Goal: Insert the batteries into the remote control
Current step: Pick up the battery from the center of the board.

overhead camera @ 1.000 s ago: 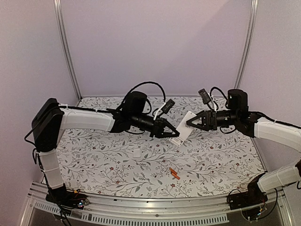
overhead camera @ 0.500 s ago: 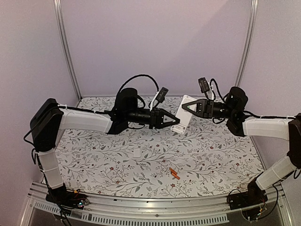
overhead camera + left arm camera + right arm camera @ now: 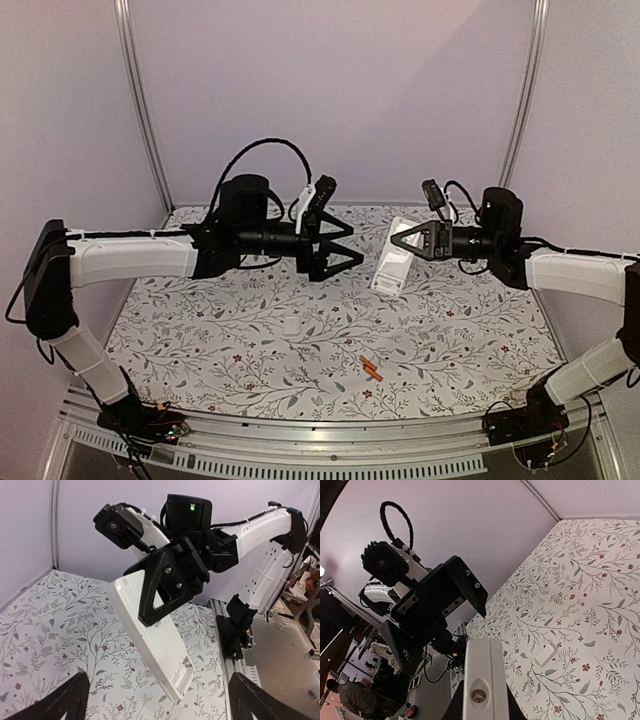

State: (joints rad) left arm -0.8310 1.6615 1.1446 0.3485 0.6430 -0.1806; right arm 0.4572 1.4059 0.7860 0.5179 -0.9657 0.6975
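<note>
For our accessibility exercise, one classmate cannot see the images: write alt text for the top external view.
The right gripper holds the white remote control in the air above a floral table, while the left gripper hangs open beside it, not touching. Two orange batteries and a small white cover plate lie on the table below.

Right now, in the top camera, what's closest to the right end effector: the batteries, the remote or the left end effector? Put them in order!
1. Remote: held in the right end effector.
2. Left end effector: open, just to its left.
3. Batteries: down on the table, toward the front.
</note>
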